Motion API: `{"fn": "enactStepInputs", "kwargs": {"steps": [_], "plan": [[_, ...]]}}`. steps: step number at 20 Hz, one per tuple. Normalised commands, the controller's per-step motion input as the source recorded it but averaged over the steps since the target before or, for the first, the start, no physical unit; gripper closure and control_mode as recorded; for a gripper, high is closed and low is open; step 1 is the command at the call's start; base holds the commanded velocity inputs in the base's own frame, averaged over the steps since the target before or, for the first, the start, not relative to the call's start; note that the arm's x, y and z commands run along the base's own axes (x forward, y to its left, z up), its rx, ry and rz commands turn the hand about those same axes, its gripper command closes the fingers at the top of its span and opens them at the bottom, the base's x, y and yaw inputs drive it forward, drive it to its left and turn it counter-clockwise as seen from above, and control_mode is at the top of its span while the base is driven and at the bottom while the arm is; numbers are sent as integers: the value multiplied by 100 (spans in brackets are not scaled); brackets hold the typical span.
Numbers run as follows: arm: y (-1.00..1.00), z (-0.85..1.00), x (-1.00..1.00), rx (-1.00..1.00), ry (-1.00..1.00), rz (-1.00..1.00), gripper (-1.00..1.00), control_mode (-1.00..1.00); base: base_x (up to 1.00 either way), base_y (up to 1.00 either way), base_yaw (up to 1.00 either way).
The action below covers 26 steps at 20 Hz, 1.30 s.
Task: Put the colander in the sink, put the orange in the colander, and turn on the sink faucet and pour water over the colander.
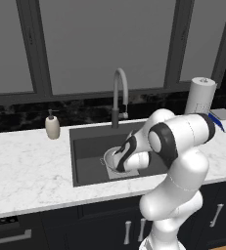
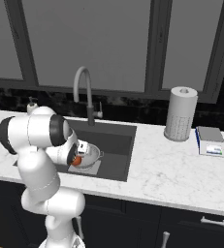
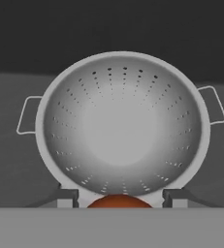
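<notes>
The silver perforated colander (image 3: 122, 131) sits upright on the light square at the bottom of the dark sink (image 1: 85, 146), both side handles showing. My gripper (image 3: 120, 198) hangs straight above the colander's near rim, shut on the orange (image 3: 119, 201), whose top shows between the two fingertips. In the right base view the orange (image 2: 77, 160) is a red-orange spot in the gripper (image 2: 79, 156), just over the colander (image 2: 91, 156). The grey gooseneck sink faucet (image 1: 119, 93) rises behind the basin; no water shows. My arm hides most of the colander (image 1: 109, 158) in the left base view.
A cream soap dispenser (image 1: 52, 125) stands on the marble counter left of the sink. A paper towel roll (image 2: 181, 114) and a small scale (image 2: 210, 140) stand to the right. Dark windows run behind the counter.
</notes>
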Motion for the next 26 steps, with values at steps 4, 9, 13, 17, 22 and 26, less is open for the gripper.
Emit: {"fn": "enactStepInputs", "kwargs": {"steps": [4,9,13,17,22,26], "plan": [[0,-11,5,0,0,0,100,-100,0,0,0],[0,-1,10,0,0,0,100,-100,0,0,0],[0,0,33,0,0,0,100,-100,0,0,0],[0,0,42,0,0,0,100,-100,0,0,0],[0,-11,25,0,-1,0,100,-100,0,0,0],[0,-39,0,0,-2,0,100,-100,0,0,0]]}}
